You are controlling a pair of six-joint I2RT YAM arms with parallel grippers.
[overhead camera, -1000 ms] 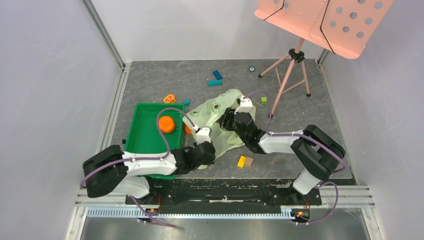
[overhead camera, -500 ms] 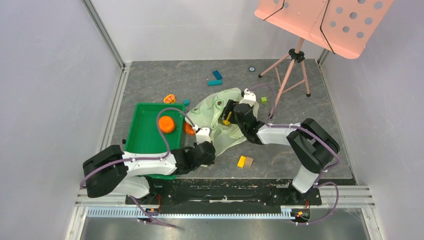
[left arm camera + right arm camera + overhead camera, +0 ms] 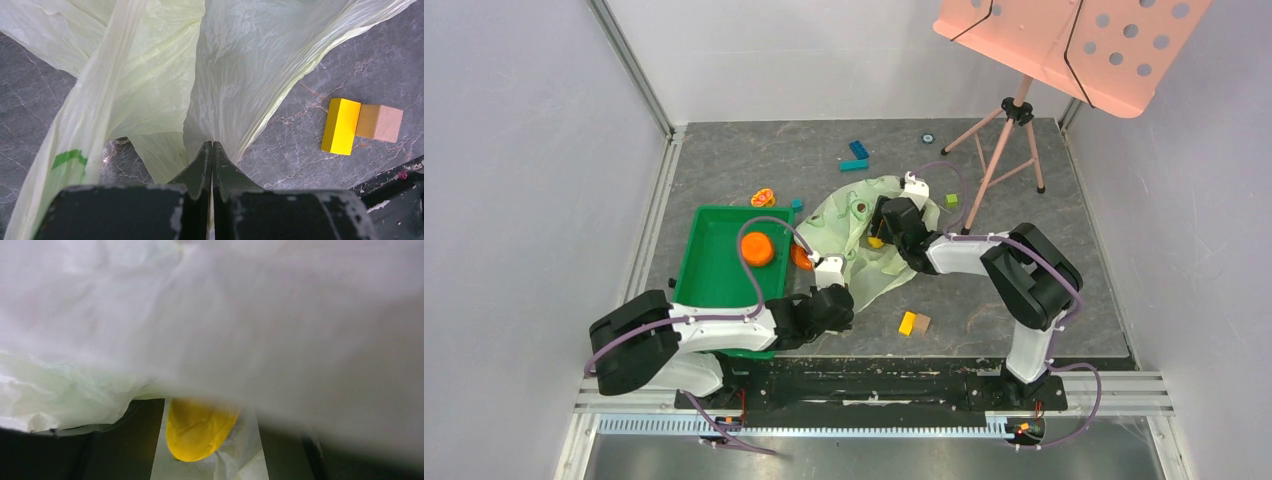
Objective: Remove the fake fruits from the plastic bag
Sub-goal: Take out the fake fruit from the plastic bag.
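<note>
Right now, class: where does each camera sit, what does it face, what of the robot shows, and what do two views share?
Top external: above, behind, looking down on the grey table; left arm, right arm show.
Left wrist: looks along the left gripper, shut on the pale green crinkly plastic bag.
Right wrist: under bag film, facing an oblong yellow plastic fruit between its fingers.
Shared: yellow block, top and left wrist.

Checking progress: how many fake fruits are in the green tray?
1. The round orange fruit lies in the far right part of the green tray. The left arm covers a near corner, so another may be hidden.
</note>
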